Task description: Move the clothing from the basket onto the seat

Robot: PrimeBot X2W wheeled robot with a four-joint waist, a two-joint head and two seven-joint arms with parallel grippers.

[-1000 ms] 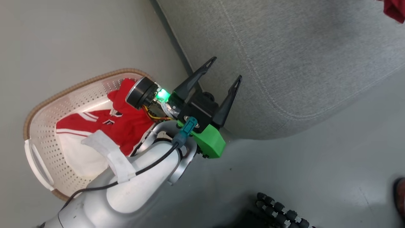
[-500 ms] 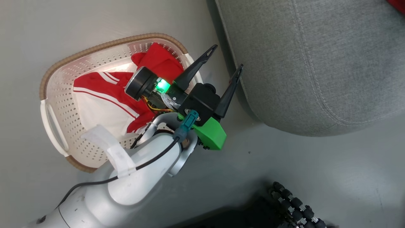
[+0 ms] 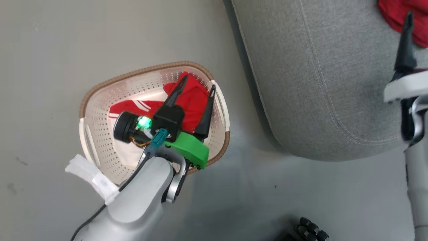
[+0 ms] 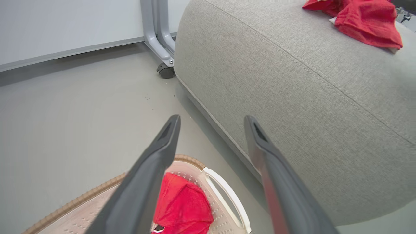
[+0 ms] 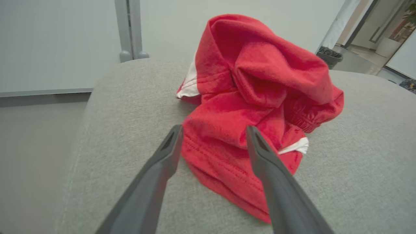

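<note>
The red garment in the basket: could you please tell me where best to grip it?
Probably the raised, bunched fold of the bright red jersey garment, at the end of the cream-white perforated plastic basket nearest the light grey fabric seat; come straight down from above, where the open left tool hovers.

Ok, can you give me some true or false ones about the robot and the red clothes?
1. A red garment lies on the grey seat. True.
2. The basket is empty. False: a red and white garment lies in it.
3. The left gripper is open over the basket. True.
4. The right gripper is squeezing the red garment. False: its jaws stand open.
5. The basket stands on the seat. False: it stands on the floor beside the seat.
</note>
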